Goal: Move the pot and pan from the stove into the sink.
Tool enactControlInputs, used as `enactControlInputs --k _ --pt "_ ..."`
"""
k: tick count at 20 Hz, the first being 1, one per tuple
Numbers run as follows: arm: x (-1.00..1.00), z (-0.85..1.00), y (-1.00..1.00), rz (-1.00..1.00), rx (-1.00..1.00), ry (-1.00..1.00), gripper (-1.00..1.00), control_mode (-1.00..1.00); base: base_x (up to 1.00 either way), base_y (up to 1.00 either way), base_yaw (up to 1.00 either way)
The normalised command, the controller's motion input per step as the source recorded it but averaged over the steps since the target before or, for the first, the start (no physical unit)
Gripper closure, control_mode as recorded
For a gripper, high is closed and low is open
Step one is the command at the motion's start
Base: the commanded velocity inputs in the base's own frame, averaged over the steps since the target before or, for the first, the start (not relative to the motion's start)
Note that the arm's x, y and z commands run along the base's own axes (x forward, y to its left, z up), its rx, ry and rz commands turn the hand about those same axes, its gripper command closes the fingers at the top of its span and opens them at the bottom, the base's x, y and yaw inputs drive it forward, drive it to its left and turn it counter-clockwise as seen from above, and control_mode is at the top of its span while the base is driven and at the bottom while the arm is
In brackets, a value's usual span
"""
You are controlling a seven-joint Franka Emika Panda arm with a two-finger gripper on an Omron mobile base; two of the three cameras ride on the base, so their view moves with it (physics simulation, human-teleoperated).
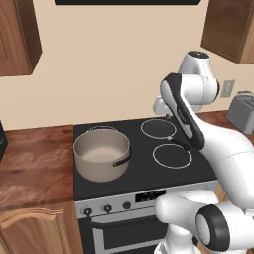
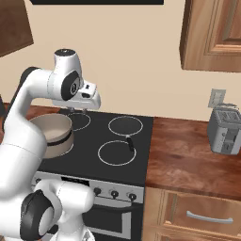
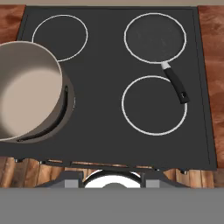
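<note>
Hand view is directed straight down onto the stove [image 3: 109,83], whose black glass top carries four white ring burners. The pot [image 3: 26,92] is seen at the left edge, standing over the front left burner, its pale inside open and one black loop handle turned toward the middle of the cooktop. The pan [image 3: 155,37], dark and flat, is set on the back right burner, and its black handle [image 3: 176,84] is stretched down over the rim of the front right burner ring. Brown wooden surface [image 3: 212,52] is shown on both sides of the stove.

From the left base view the pot [image 1: 101,154] is seen upright at the front left of the stove [image 1: 141,158], above the steel panel with knobs. The hand [image 1: 161,105] is held high above the front edge of the cooktop, well apart from both the pot and the pan [image 1: 158,128]; nothing is pinched in it, and whether its fingers are spread or pressed together cannot be told.

From the right base view the hand [image 2: 81,111] is seen above the front edge of the cooktop, and a grey toaster [image 2: 225,129] is stood on the surface to the right, below a wall outlet [image 2: 217,98].
</note>
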Motion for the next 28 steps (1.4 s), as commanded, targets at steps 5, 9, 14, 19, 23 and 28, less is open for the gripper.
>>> enactControlInputs --k 5,9,14,19,23,28 --pt "-0.05 -0.01 0.09 0.0 -0.02 0.0 -1.0 -1.0 0.0 0.0 0.0" --pt "-0.09 -0.02 0.24 0.0 -0.03 0.0 -1.0 -1.0 0.0 0.0 0.0" --pt "-0.04 -0.03 0.34 0.0 -0.02 0.0 -1.0 -1.0 0.0 0.0 0.0" --pt "0.0 -0.07 0.46 -0.02 -0.01 0.0 -1.0 -1.0 0.0 0.0 0.0" --pt "0.03 -0.08 0.54 -0.06 0.0 -0.02 -1.0 -1.0 0.0 0.0 0.0" --pt "0.01 -0.01 0.15 -0.02 0.0 -0.01 -1.0 -1.0 0.0 0.0 0.0"
